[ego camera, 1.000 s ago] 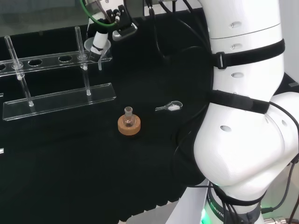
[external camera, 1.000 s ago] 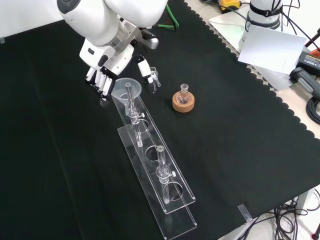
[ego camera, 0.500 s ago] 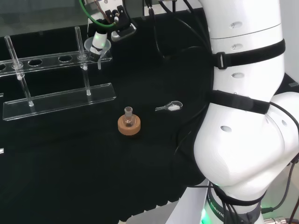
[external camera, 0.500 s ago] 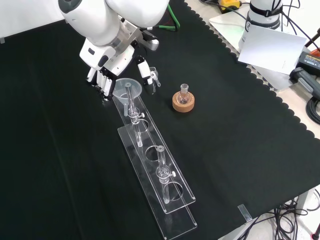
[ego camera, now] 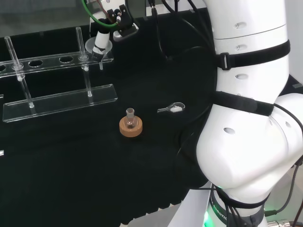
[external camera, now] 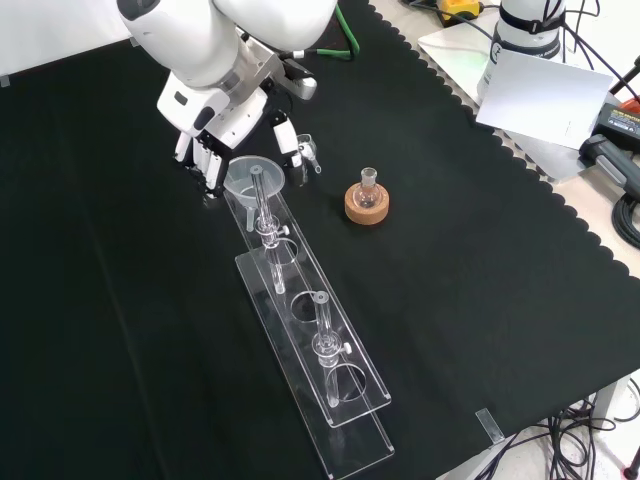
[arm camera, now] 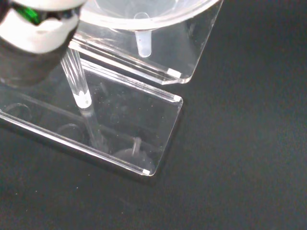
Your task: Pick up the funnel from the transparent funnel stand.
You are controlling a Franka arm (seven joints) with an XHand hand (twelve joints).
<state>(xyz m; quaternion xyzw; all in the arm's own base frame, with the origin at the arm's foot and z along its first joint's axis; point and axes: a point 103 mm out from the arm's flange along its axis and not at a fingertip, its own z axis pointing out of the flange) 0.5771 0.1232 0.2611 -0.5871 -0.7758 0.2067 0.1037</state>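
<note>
Now look at the head view first. Your funnel (ego camera: 98, 47) sits at the upper left of the frame, in the end hole of the clear funnel stand (ego camera: 59, 99). The hand (ego camera: 100, 41) is right at the cup, with a white fingertip at its rim. From this side you cannot tell if the fingers are closed on it.

Next, the front view. The funnel (external camera: 250, 175) is in the upper left part of the frame, at the far end of the stand (external camera: 310, 345). The hand (external camera: 215, 125) hangs over it. Dark fingers (external camera: 205, 160) reach down on the left of the cup and a white finger comes down on its right, so the cup is between them. They look partly bent, and you cannot see if they touch the cup. A little flask on a cork ring (external camera: 366, 203) stands well apart to the right.

Last, the wrist view. The funnel (arm camera: 144, 19) shows its wide clear cup and short stem poking through the top plate. A fingertip (arm camera: 36, 33) is just beside the cup.

The funnel looks light, thin and slippery, likely stiff plastic. Take it by the rim of the cup and lift straight up.
</note>
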